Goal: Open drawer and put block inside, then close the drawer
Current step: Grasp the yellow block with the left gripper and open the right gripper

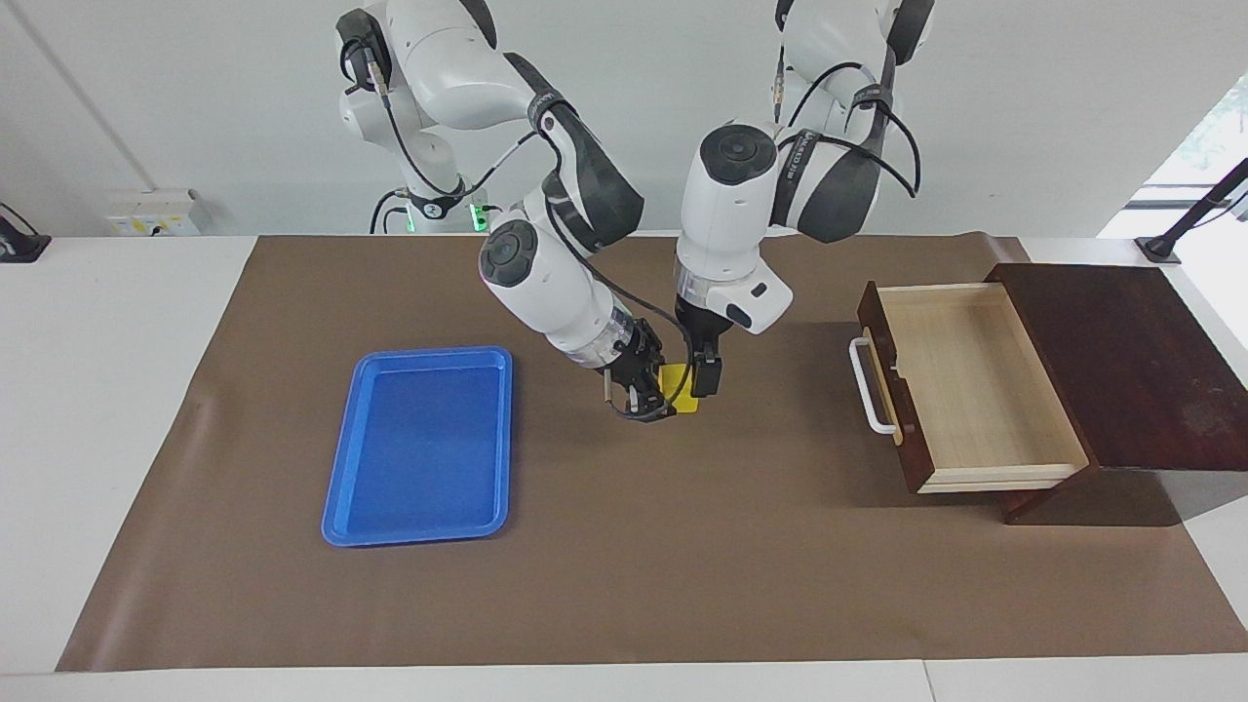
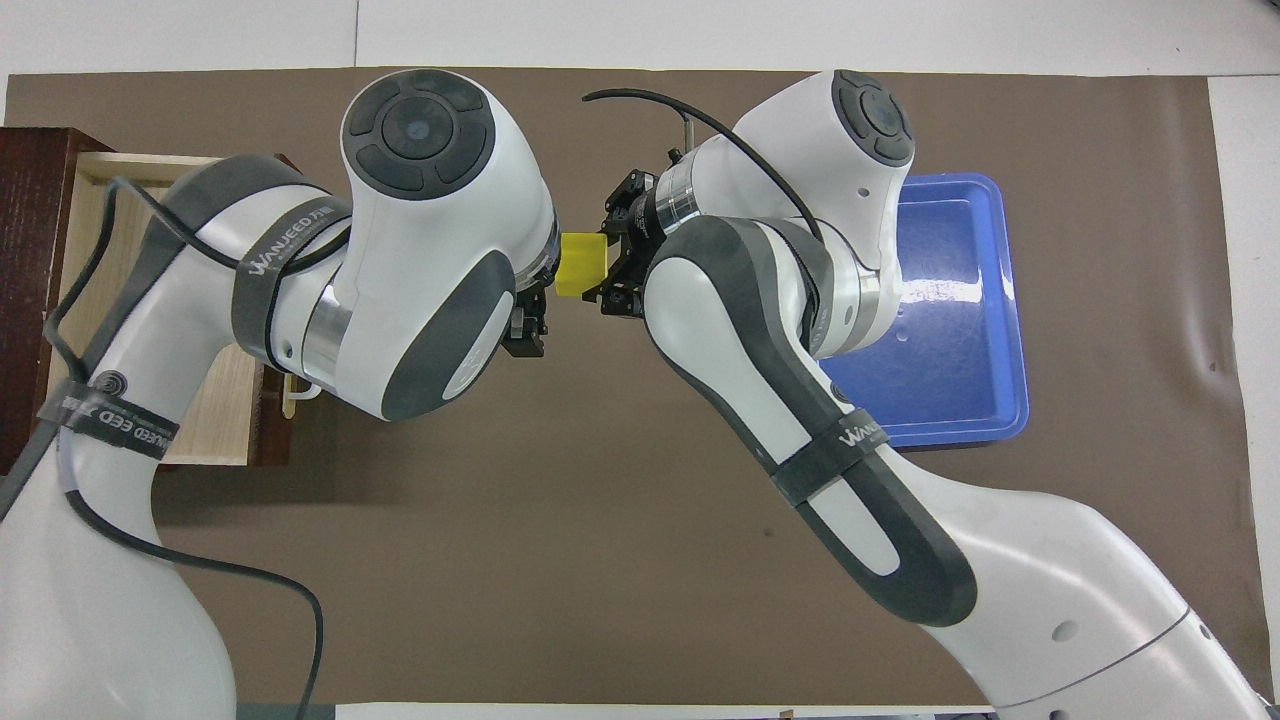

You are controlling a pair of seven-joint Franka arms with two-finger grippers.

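The small yellow block is held above the middle of the brown mat, between the two grippers. My right gripper is shut on the block, with a finger on each side of its edge; this shows in the overhead view too. My left gripper points down right beside the block and touches or almost touches it. In the overhead view the block runs under the left wrist. The drawer of the dark wooden box is pulled out. Its pale interior is empty and its white handle faces the grippers.
A blue plastic tray lies empty on the mat toward the right arm's end of the table, also seen from overhead. The dark wooden box stands at the left arm's end. Both arms crowd the middle of the mat.
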